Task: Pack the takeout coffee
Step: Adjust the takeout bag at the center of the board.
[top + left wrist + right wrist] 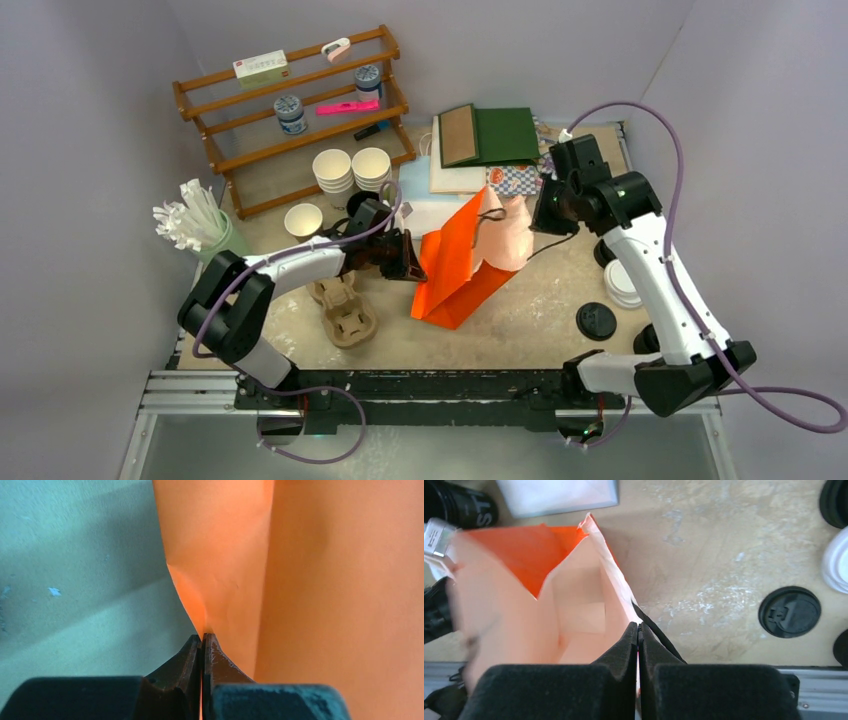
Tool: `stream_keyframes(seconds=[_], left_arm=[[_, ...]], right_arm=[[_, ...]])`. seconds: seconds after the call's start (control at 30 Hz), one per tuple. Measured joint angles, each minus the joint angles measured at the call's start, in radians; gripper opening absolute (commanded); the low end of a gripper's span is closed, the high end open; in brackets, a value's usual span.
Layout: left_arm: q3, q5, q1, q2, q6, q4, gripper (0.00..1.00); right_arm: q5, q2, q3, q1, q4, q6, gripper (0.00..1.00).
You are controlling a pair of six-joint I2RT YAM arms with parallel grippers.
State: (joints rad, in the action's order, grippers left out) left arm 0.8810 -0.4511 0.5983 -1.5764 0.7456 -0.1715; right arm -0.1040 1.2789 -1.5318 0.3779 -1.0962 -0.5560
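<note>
An orange paper bag [455, 270] stands open in the middle of the table, its pale inside [579, 605] empty in the right wrist view. My left gripper [405, 258] is shut on the bag's left edge; the fold of orange paper [225, 555] runs straight into its closed tips [202, 636]. My right gripper [545, 215] is shut on the bag's right rim [638, 625], beside a black cord handle [659, 635]. One small open paper cup [303, 220], pale inside, stands alone left of the bag. A stack of white lids [622, 283] lies at the right.
A pulp cup carrier [345, 305] lies under my left arm. Two stacks of pale cups [352, 168] stand before a wooden shelf [290, 110]. A black cup [459, 510], black lids [596, 320], a jar of white sticks [195, 222] and green folders [490, 135] surround the bag.
</note>
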Motion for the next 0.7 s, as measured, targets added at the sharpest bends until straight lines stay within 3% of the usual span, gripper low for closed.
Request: stream_keyframes(seconds=[0.3, 0.37, 0.47, 0.7], left_arm=[[-0.044, -0.051, 0.000, 0.001, 0.060, 0.089, 0.00], [-0.045, -0.059, 0.000, 0.001, 0.065, 0.103, 0.00], [-0.047, -0.067, 0.000, -0.001, 0.067, 0.112, 0.00], [-0.055, -0.077, -0.001, -0.012, 0.074, 0.127, 0.00]], right_arm=[[-0.063, -0.002, -0.020, -0.060, -0.040, -0.008, 0.00], [-0.045, -0.003, -0.020, -0.074, -0.037, -0.001, 0.08], [0.050, -0.010, -0.017, -0.089, -0.004, 0.016, 0.21], [0.353, -0.098, 0.024, -0.091, 0.151, 0.005, 0.29]])
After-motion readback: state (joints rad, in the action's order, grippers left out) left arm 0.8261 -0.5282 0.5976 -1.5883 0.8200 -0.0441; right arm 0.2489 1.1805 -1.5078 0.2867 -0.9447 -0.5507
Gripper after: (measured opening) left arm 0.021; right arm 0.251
